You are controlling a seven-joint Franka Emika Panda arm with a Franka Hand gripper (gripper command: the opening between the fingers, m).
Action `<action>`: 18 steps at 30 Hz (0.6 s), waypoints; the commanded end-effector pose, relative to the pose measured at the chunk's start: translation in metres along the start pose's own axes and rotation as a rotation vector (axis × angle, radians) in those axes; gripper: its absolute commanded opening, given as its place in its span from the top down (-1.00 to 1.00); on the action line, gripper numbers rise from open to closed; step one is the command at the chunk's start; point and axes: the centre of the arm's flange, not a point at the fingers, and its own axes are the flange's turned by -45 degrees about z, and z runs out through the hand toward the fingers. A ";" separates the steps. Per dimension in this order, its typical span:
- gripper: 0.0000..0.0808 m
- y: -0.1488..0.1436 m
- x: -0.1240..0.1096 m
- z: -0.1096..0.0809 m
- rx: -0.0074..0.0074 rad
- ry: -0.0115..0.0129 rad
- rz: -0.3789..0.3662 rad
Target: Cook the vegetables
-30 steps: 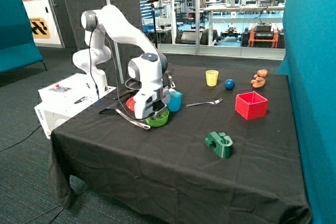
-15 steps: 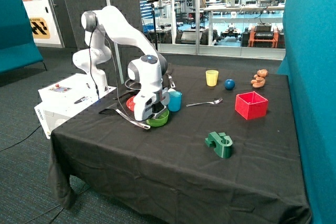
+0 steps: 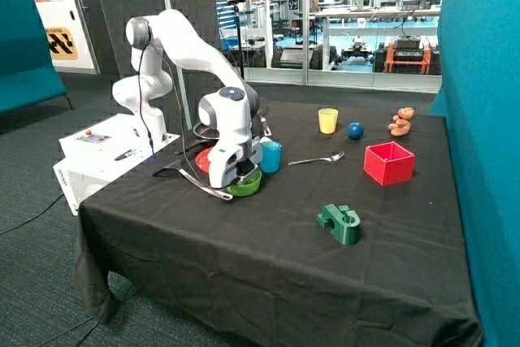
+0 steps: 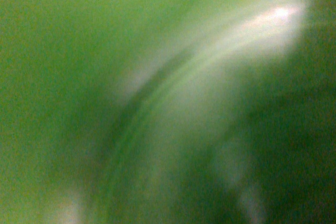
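My gripper (image 3: 236, 175) is lowered into the lime green bowl (image 3: 251, 188), which stands near the table's left edge beside a blue cup (image 3: 270, 156). The arm's hand hides the inside of the bowl in the outside view. The wrist view is filled by the bowl's green inner surface (image 4: 79, 51), very close. The bright green and the pale vegetable pieces are not visible in either view.
A metal ladle (image 3: 205, 185) and a black utensil (image 3: 166, 172) lie by the bowl. A red object (image 3: 201, 160) shows behind the hand. Further along the table are a fork (image 3: 317, 159), yellow cup (image 3: 327, 120), blue ball (image 3: 355, 130), red box (image 3: 388, 162) and dark green block (image 3: 340, 223).
The hand has sunk slightly lower into the green bowl. Nothing else on the table has moved.
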 end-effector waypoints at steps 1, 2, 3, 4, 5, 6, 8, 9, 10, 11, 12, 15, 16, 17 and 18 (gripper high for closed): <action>0.96 -0.008 -0.006 -0.002 -0.0064 0.0065 -0.011; 0.98 -0.008 -0.006 -0.003 -0.0064 0.0065 -0.011; 0.99 -0.009 -0.006 -0.004 -0.0064 0.0065 -0.011; 1.00 -0.009 -0.007 -0.004 -0.0064 0.0065 -0.013; 1.00 -0.009 -0.007 -0.005 -0.0064 0.0065 -0.013; 1.00 -0.009 -0.007 -0.005 -0.0064 0.0065 -0.013; 1.00 -0.009 -0.008 -0.005 -0.0064 0.0065 -0.011; 1.00 -0.008 -0.008 -0.005 -0.0064 0.0065 -0.010; 1.00 -0.008 -0.008 -0.005 -0.0064 0.0065 -0.011; 1.00 -0.008 -0.009 -0.006 -0.0064 0.0065 -0.011; 1.00 -0.008 -0.009 -0.006 -0.0064 0.0065 -0.012; 1.00 -0.007 -0.010 -0.006 -0.0064 0.0065 -0.012; 1.00 -0.007 -0.010 -0.005 -0.0064 0.0065 -0.012; 1.00 -0.007 -0.010 -0.005 -0.0064 0.0065 -0.012; 1.00 -0.006 -0.010 -0.005 -0.0064 0.0065 -0.012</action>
